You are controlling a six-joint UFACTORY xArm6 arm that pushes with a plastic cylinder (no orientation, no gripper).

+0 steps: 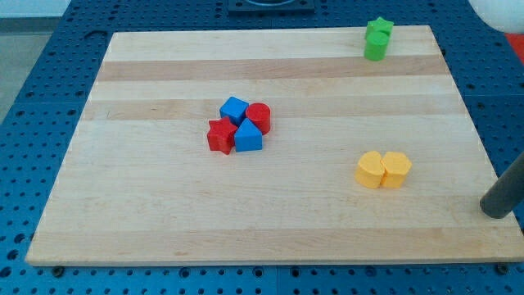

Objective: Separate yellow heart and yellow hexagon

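Two yellow blocks sit touching side by side on the wooden board [164, 213] at the view's lower right. The left one [370, 169] looks like the yellow heart and the right one [396, 169] like the yellow hexagon, though the shapes are hard to make out. My rod comes in from the view's right edge, and my tip [494, 211] rests just inside the board's right edge, to the right of and below the yellow pair, well apart from them.
A tight cluster in the board's middle holds a red star [219, 136], a blue block [234, 109], a red cylinder [259, 117] and a blue block [249, 137]. Two green blocks [377, 38] sit touching at the top right edge.
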